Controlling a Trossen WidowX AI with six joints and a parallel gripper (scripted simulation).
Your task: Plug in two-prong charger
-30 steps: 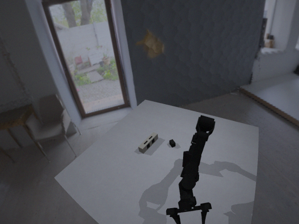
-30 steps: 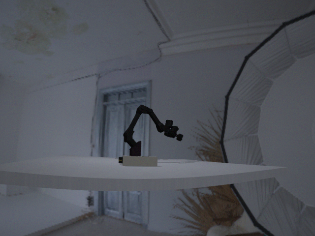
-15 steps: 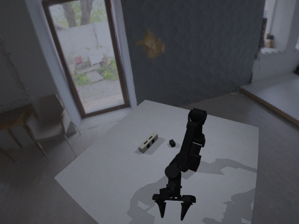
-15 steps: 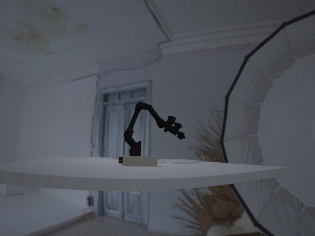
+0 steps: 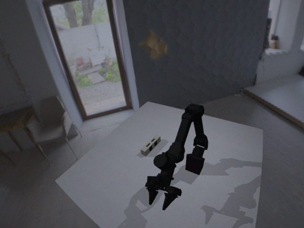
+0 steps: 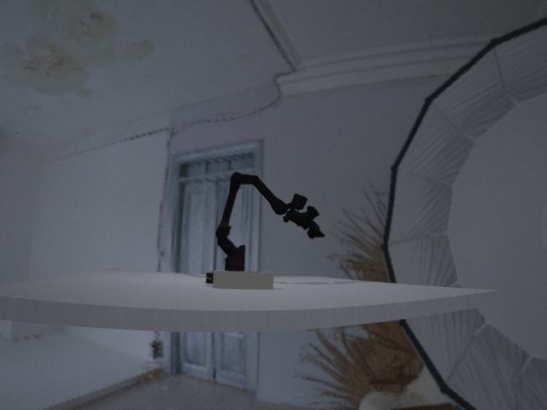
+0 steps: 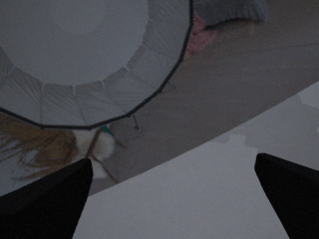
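The pale power strip (image 5: 150, 143) (image 6: 243, 280) lies on the white table, left of the arm in the top view, with dark slots on its top and dark patches on its side. The charger (image 6: 208, 278) shows as a small dark block with a yellowish mark, past the strip's left end in the exterior view. In the top view the charger is not visible; the arm covers part of the table right of the strip. My gripper (image 5: 156, 206) (image 6: 319, 235) (image 7: 175, 165) is open and empty, high above the table and well away from strip and charger. The wrist view shows neither.
The white table (image 5: 110, 171) (image 6: 132, 308) (image 7: 174, 209) has its edge crossing the wrist view. The arm's dark base (image 5: 194, 164) (image 6: 235, 259) stands on it, right of the strip in the top view. The bent arm and its shadows lie over the table's right part.
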